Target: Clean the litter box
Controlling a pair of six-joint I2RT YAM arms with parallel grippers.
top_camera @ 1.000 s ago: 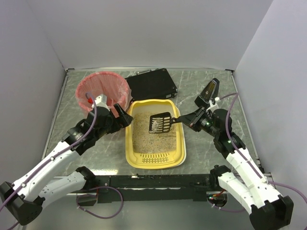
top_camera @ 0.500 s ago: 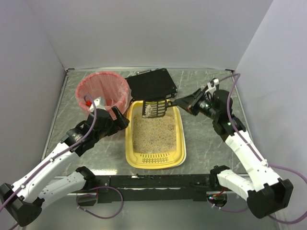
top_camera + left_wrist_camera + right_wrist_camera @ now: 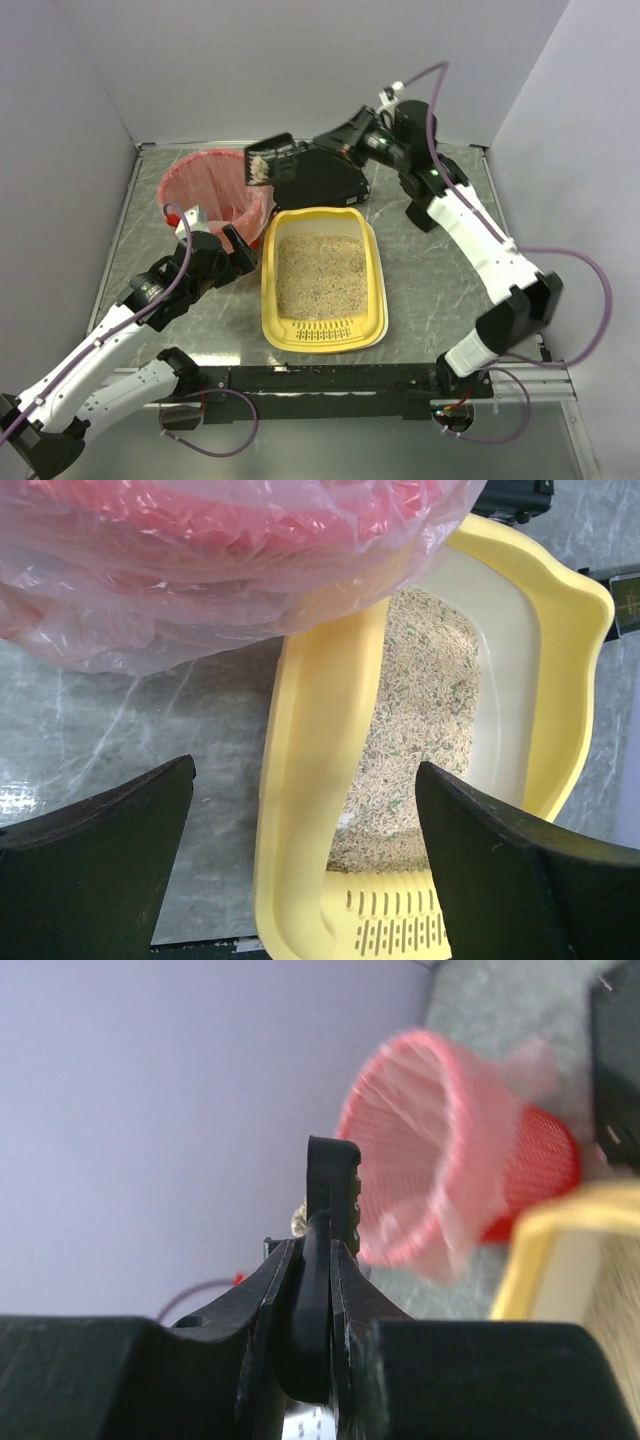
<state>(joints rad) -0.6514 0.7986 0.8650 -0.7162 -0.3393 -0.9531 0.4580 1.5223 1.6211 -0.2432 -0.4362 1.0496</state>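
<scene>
- The right end effector (image 3: 338, 146) is clenched tight on the handle of a black scoop (image 3: 262, 162), and the right wrist view shows both fingers (image 3: 262, 1290) pressed flat against it.
- The scoop head hangs in the air above the far rim of the pink-lined bin (image 3: 190, 190), with pale litter showing in it (the handle runs back towards the arm).
- The left end effector (image 3: 236, 247) is spread wide and grasps nothing. In its wrist view, the left wall of the litter box (image 3: 560, 680) lies between its fingertips.
- The litter box (image 3: 322, 335) sits in the middle of the tabletop (image 3: 430, 280), just right of the bin, holding beige litter. Its slotted strip is at the near end.
- A flat black case (image 3: 325, 180) lies just behind the box.
</scene>
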